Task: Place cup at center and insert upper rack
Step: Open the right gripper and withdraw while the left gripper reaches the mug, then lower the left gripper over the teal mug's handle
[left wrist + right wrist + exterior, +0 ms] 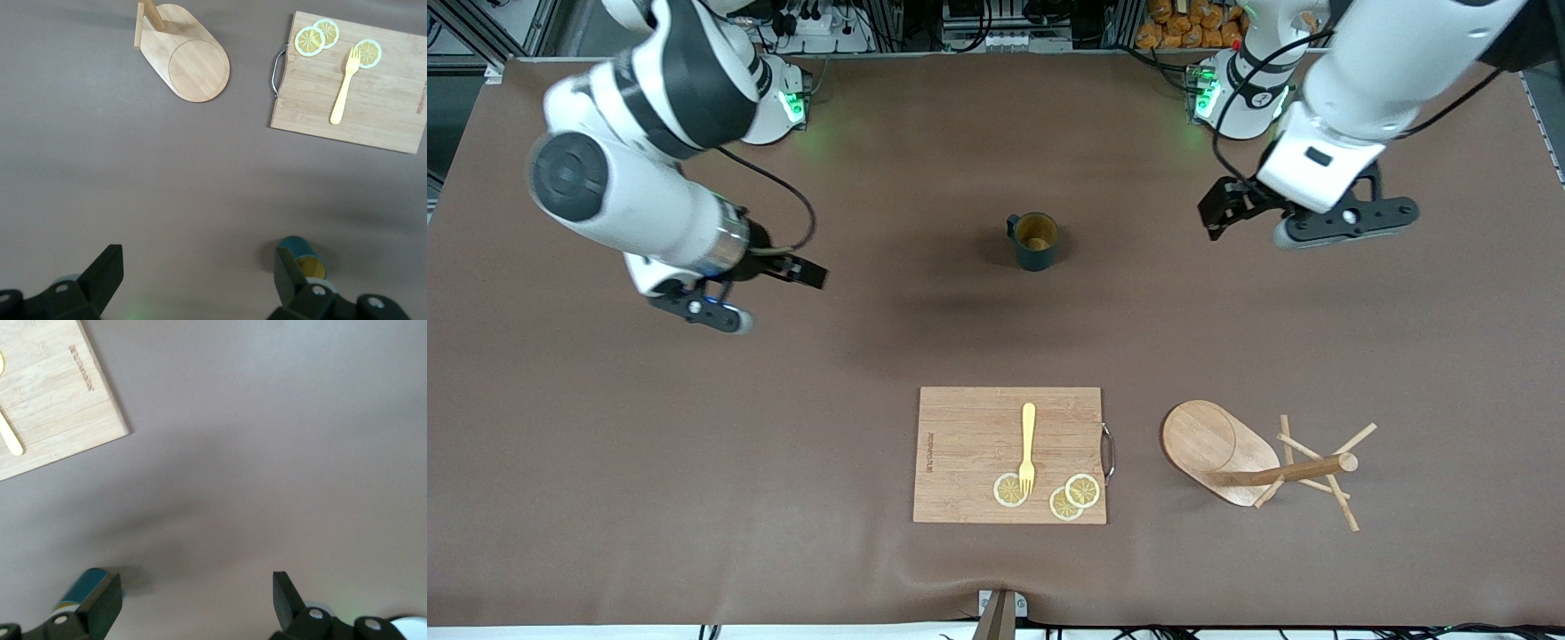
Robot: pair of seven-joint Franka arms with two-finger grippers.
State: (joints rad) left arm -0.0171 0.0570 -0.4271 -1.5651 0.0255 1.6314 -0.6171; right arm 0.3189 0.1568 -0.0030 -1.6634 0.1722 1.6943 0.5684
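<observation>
The dark teal ribbed cup [1034, 240] stands upright mid-table, handle toward the right arm's end. It shows partly hidden by a finger in the left wrist view [303, 255] and in the right wrist view [83, 585]. The upper rack [1227, 455], a light wooden mug tree, stands upright near the front camera, with its post and pegs [1307, 468] pointing up; its oval base shows in the left wrist view [190, 61]. My left gripper [1216, 214] [198, 277] is open and empty, above the table beside the cup. My right gripper [807, 273] [195, 597] is open and empty, on the cup's other flank.
A rectangular wooden cutting board [969, 444] [373, 113] [53, 393] with a metal handle lies beside the mug tree, nearer the front camera than the cup. A yellow fork [1028, 446] and three lemon slices [1073, 496] lie on it. The brown table mat [694, 462] covers the table.
</observation>
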